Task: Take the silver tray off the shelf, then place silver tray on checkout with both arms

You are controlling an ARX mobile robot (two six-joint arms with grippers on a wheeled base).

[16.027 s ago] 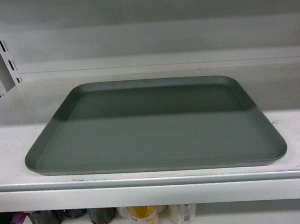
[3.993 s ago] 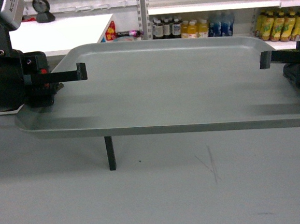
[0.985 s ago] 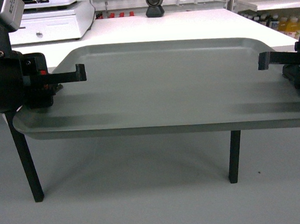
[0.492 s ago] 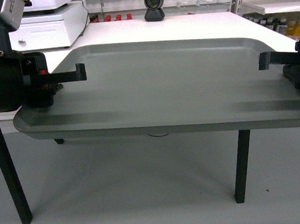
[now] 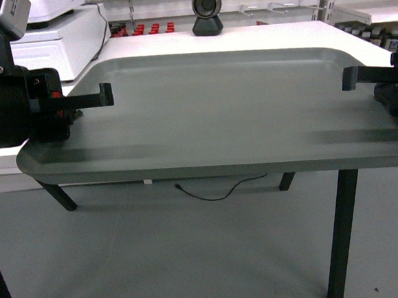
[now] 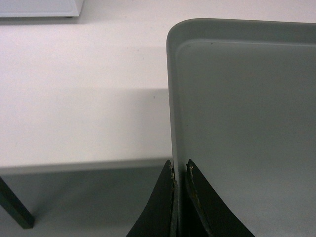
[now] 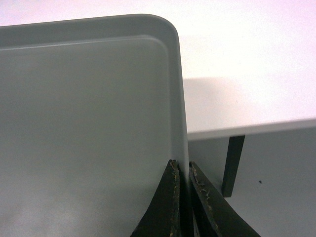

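Silver tray (image 5: 210,113) now overhanging checkout (image 5: 272,33); scanner (image 5: 207,12) closer.

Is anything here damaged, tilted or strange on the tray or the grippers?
Nothing stands out. The silver tray looks level and undamaged, and nothing lies on it. The left gripper and right gripper each pinch a side rim. It hangs partly over the white checkout, not yet set down.

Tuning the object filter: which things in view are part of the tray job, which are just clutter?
Job: silver tray, left gripper, right gripper, checkout.

Clutter: black scanner, white machine, floor cable.
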